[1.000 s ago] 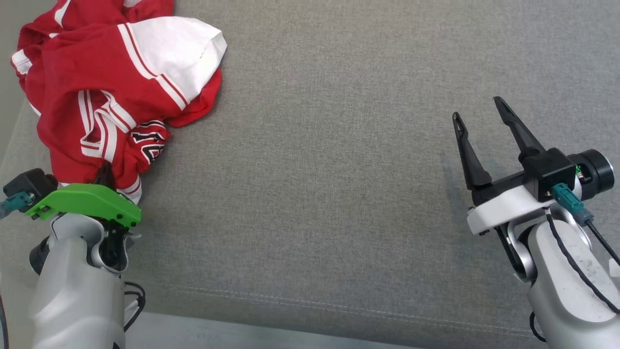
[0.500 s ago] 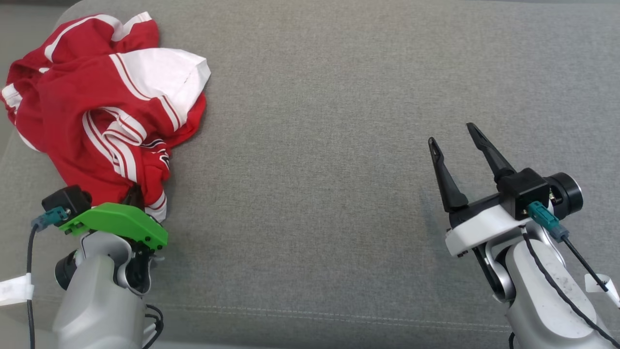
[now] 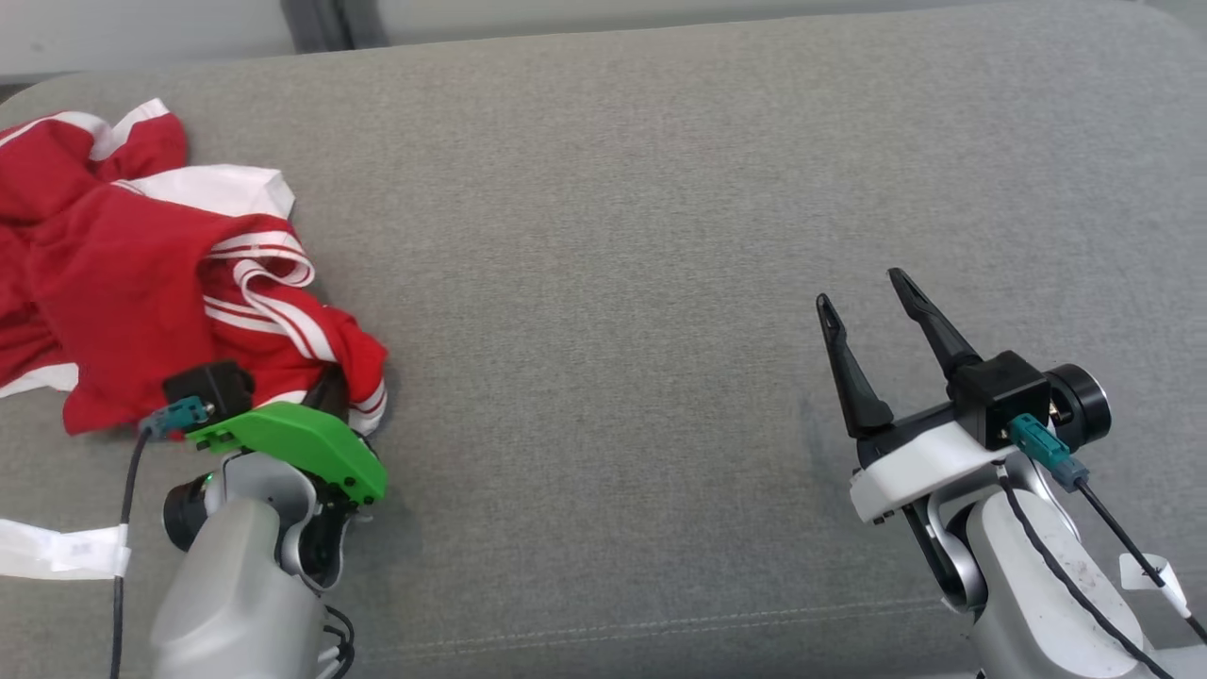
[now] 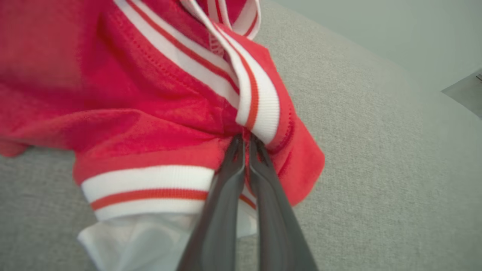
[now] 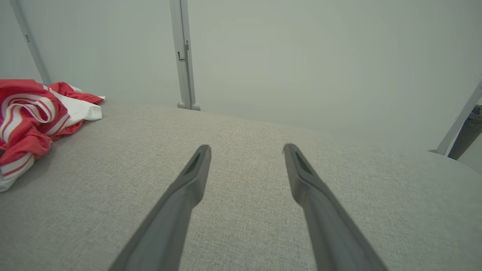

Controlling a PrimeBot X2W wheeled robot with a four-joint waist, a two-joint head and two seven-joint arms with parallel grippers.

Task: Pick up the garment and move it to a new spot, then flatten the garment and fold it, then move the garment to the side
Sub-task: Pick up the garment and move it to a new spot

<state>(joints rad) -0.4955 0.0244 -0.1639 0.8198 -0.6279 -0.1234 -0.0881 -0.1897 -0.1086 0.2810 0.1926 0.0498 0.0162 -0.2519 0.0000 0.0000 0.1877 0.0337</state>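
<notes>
At the left end of the grey upholstered cushion (image 3: 603,236), the garment (image 3: 123,302) is found crumpled in a heap, red with white stripes and a white panel. Its near edge is clamped by the left pincer (image 4: 244,141). In the left wrist view the two dark fingers (image 4: 222,210) are seen pressed together on a fold of red fabric just below a striped band, with white fabric showing beneath. In the head view the tips are largely hidden behind the green wrist cover (image 3: 292,438) and the cloth. The right pincer (image 3: 863,290) is held well apart from the garment, over bare cushion on the right side, its fingers spread wide with nothing between them. There is no contact between it and the cushion. A pale wall (image 5: 301,56) and an upright grey post (image 5: 182,56) are recorded beyond the far edge.
</notes>
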